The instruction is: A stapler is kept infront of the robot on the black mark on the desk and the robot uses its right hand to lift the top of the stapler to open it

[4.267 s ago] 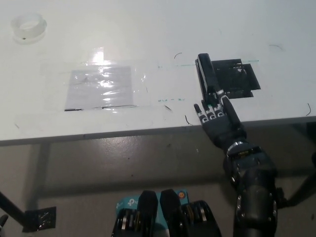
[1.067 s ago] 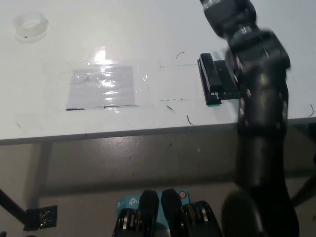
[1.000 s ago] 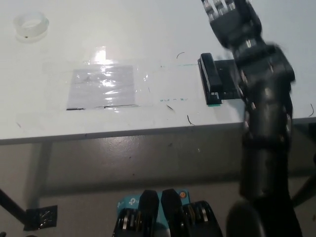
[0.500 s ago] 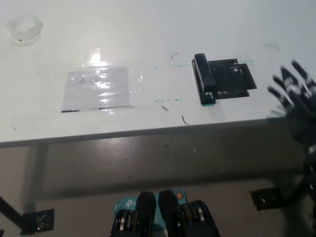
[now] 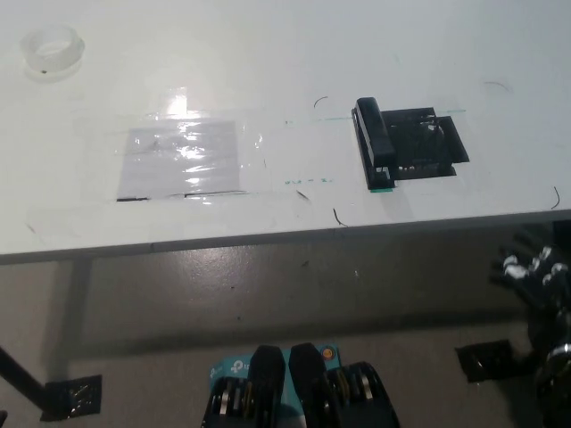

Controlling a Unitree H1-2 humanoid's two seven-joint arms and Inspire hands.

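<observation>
Head view shows the black right hand low at the picture's right edge, below the near edge of the desk and off its surface; it holds nothing, and its fingers look loosely curled rather than spread, though it is dark and partly cut off, so I cannot tell for sure whether it is open or closed. The stapler lies up and to the left of that hand, well apart from it, resting on the desk along the left side of the black mark. Its long axis runs roughly away from the robot, tilted slightly, with the greenish tip at the end nearest the hand and the far end pointing toward the back of the desk. It looks closed and flat, so the lifting appears not yet done. The left hand is not in view, so the right hand is the only one placed to reach it. To get at the top, the hand would probably have to rise above the desk edge and travel forward and leftward, arriving at the near tip first.
</observation>
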